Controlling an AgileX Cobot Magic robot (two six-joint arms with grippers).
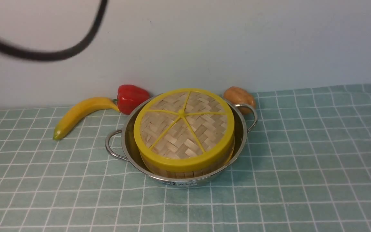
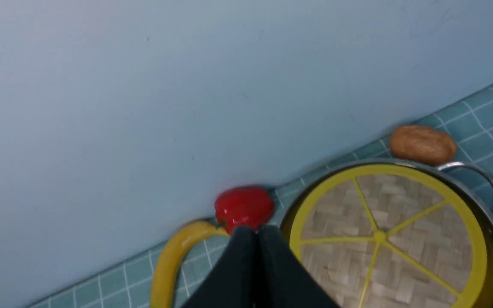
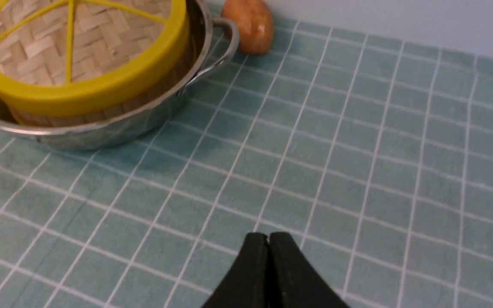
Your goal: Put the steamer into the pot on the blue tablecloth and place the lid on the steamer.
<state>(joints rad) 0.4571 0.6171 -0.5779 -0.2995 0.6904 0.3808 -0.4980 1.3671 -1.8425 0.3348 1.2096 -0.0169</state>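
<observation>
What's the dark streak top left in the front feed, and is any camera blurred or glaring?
Front view: the streak is a cable, out of focus; lid and pot sharp, light even. Left wrist view: soft throughout, red pepper smeared. Right wrist view: tablecloth grid crisp, mild glare on pot wall.

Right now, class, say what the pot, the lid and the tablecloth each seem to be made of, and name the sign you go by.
The pot: polished metal, likely stainless steel; its wall mirrors its surroundings. The lid: pale woven bamboo-like strips, matt; the yellow rim and spokes look like smooth plastic. The tablecloth: soft matt fabric, faintly creased, with a white grid.
</observation>
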